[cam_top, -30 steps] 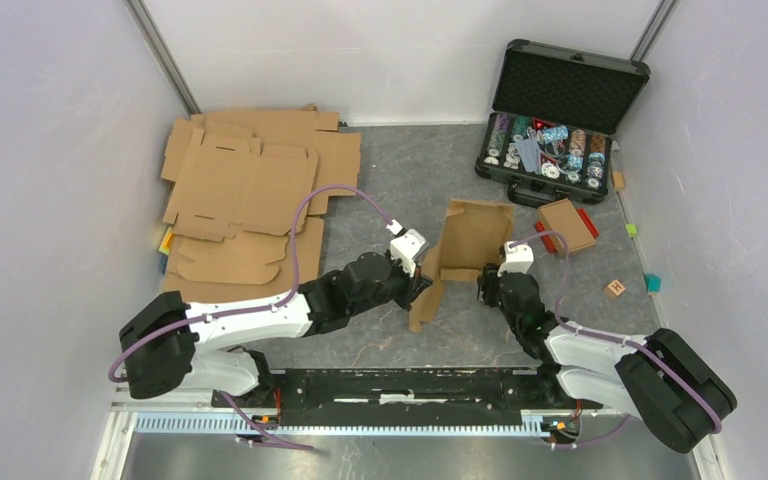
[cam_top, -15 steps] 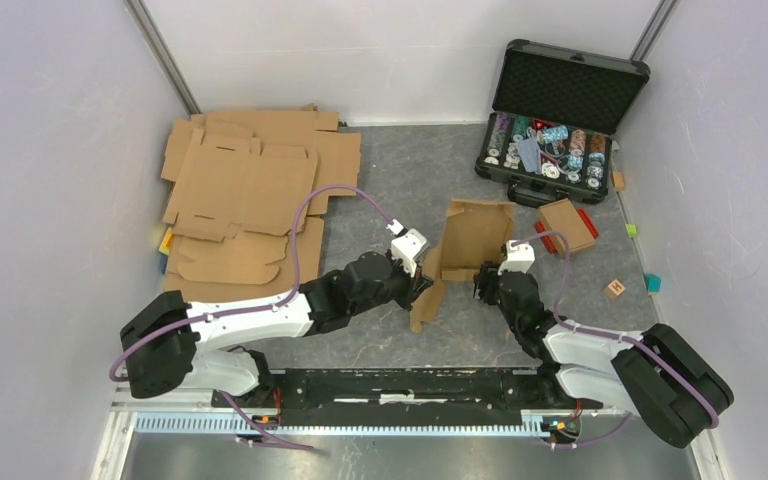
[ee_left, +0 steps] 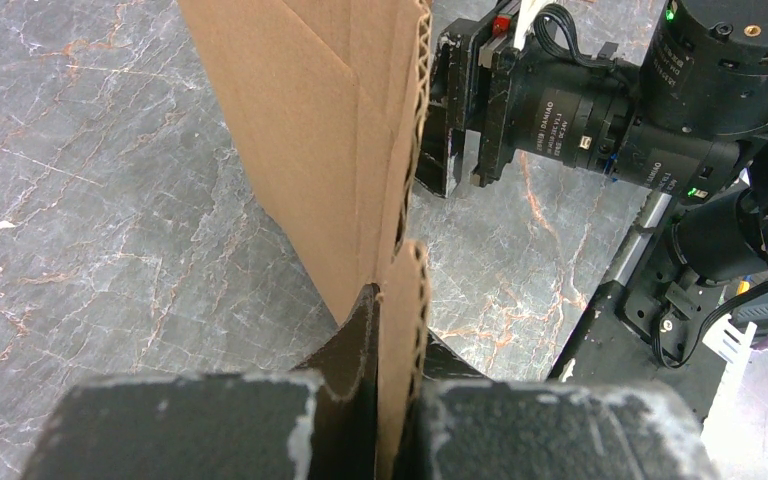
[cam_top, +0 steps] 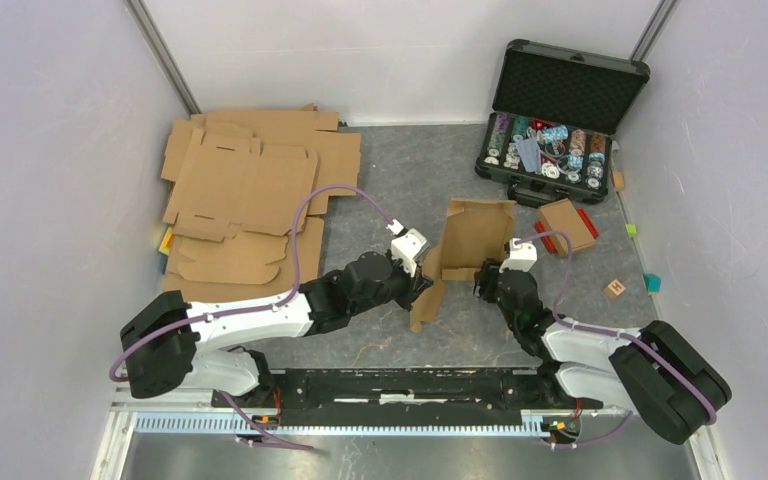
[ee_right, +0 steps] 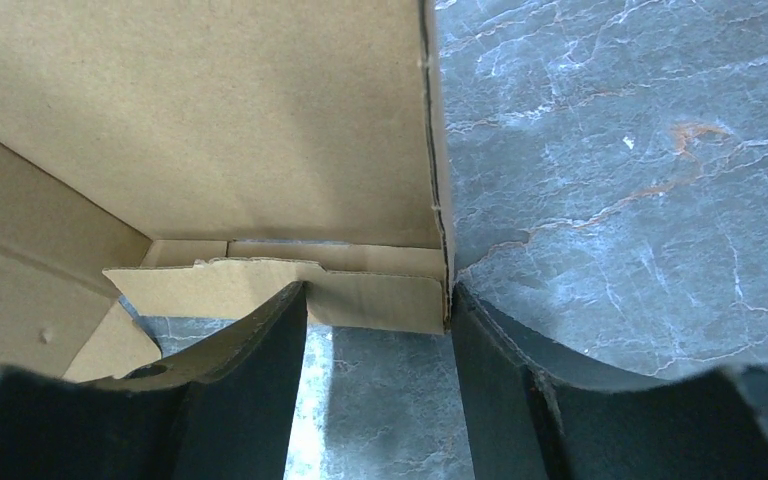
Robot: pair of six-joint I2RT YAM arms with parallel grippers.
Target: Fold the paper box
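While upright, box (cam_top: 475, 235) between end effectors (cam_top: 427, 284) (cam_top: 481, 286)

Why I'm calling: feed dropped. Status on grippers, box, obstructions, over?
Left gripper shut on paper box flap. Right gripper open at the box's low wall. Box partly folded, one panel raised. Poker chip case and flat cardboard blanks well apart.

My 2 arms reach up from the bottom of the top view toward mid-frame, wrists low and angled inward. My left gripper (cam_top: 426, 283) is pinched tight on an edge of the paper box (cam_top: 475, 235). My right gripper (cam_top: 480, 287) faces it, fingers spread apart.
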